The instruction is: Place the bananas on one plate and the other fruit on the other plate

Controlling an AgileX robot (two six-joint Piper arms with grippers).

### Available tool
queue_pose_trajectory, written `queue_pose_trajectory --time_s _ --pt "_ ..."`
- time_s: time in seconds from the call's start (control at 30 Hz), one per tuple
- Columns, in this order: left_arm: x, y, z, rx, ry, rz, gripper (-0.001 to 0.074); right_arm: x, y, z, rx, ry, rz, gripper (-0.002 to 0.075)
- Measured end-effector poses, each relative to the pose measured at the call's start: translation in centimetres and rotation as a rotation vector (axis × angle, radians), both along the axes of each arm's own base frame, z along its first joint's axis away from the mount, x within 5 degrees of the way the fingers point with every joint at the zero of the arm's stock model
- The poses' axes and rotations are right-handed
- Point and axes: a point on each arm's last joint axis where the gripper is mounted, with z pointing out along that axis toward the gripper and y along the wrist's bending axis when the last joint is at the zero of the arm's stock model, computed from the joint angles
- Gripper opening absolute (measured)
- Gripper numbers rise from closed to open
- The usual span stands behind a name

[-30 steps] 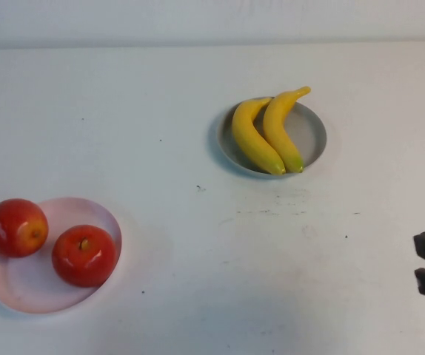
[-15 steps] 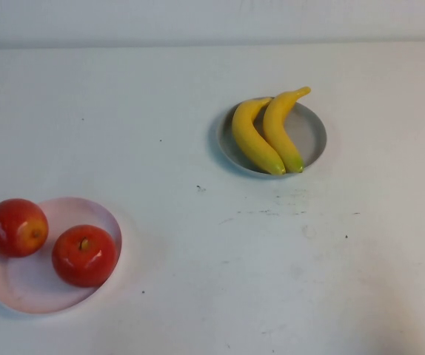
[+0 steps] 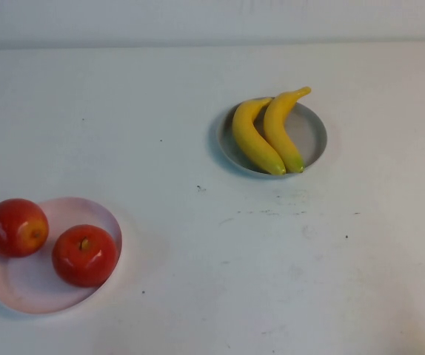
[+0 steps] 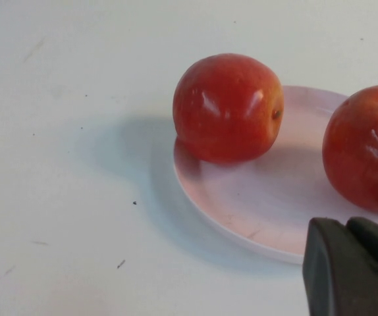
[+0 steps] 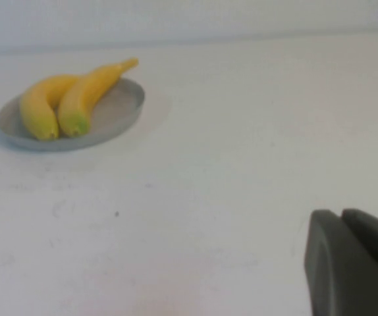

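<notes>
Two yellow bananas (image 3: 253, 137) lie side by side on the grey plate (image 3: 310, 133) at the table's far centre-right. Two red apples rest on the pale pink plate (image 3: 27, 285) at the near left: one (image 3: 15, 227) on its left rim, the other (image 3: 84, 255) further in. Neither gripper shows in the high view. In the left wrist view my left gripper (image 4: 346, 227) is shut and empty, close beside the pink plate (image 4: 242, 204) and the apples (image 4: 227, 108). In the right wrist view my right gripper (image 5: 342, 217) is shut and empty, well away from the bananas (image 5: 70, 99).
The white tabletop (image 3: 272, 259) carries a few small dark specks and scuff marks. Its far edge meets a pale wall (image 3: 198, 22) along the top of the high view.
One second ago my right gripper showed at the right edge of the high view; it has since drawn back out of that view. The fruit and plates have not moved.
</notes>
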Motion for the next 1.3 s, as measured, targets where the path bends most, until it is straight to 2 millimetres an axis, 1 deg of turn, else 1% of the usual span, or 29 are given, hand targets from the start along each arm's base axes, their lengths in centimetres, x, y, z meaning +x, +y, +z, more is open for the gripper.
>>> queue_pose_trajectory --time_s 0.1,0.17,0.6,0.8,1.3 --pt "0.0 0.0 0.0 0.0 0.0 0.0 0.0002 -0.16 -0.11 -0.79 -0.022 0.087 -0.007 -0.0015" --pt "0.0 0.0 0.0 0.0 0.0 0.0 0.0002 -0.22 -0.14 -1.05 -0.028 0.112 -0.009 -0.0015" --pt "0.0 0.0 0.0 0.0 0.0 0.0 0.0002 -0.25 -0.08 -1.15 -0.009 0.125 -0.009 -0.0015" --pt "0.0 0.0 0.0 0.0 0.0 0.0 0.0002 -0.3 0.25 -1.16 -0.05 0.122 0.039 -0.0015" --pt "0.0 0.0 0.0 0.0 0.0 0.0 0.0002 -0.31 0.3 -1.18 -0.059 0.122 0.048 -0.0015"
